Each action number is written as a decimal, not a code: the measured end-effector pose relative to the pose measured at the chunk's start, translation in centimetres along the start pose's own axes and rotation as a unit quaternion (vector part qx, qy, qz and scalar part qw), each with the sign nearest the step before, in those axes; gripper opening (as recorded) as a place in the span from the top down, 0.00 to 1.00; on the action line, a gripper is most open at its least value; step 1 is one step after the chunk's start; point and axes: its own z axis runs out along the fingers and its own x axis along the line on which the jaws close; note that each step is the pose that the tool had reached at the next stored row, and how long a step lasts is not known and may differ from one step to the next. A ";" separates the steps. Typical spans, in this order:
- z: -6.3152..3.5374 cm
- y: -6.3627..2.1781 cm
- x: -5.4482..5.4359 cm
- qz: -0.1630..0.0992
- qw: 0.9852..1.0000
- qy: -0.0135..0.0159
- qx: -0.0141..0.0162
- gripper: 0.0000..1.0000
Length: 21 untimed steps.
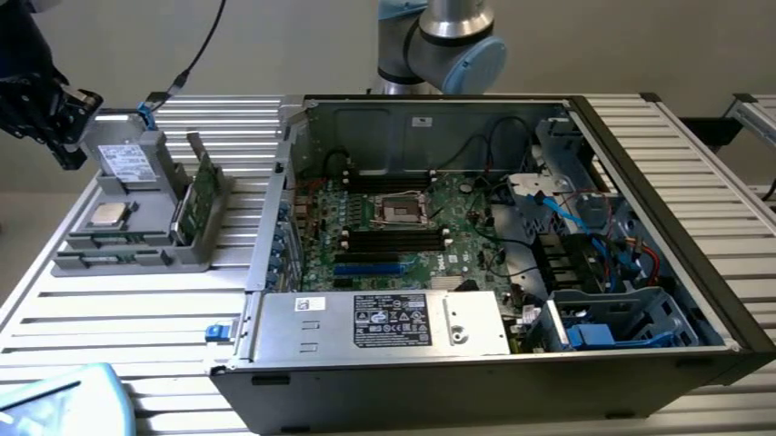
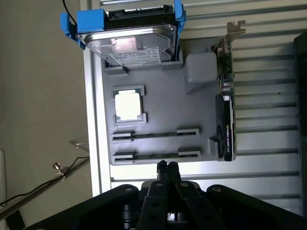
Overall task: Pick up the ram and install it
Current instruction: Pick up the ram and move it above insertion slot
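Exterior view: the pincer [image 1: 67, 150] hangs over the grey tray [image 1: 73, 265] on the surface [image 1: 122, 313], to the exterior view's left of the open computer case [image 1: 485, 386]. Wrist view: its fingers [image 2: 162, 168] are pressed together, holding nothing, near the ram [image 2: 156, 154], standing on edge in the tray's slot

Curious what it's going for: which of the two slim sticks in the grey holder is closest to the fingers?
The stick at the outer edge of the holder, farthest from the square silver chip; the other stick lies between them.
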 end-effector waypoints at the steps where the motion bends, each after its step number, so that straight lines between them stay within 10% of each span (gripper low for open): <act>1: 0.00 0.00 0.0 0.000 1.000 0.000 0.000 0.89; 12: 0.04 -0.01 0.0 -0.033 0.999 0.002 0.002 0.89; 21: 0.19 -0.01 0.0 -0.115 0.993 0.006 0.008 0.89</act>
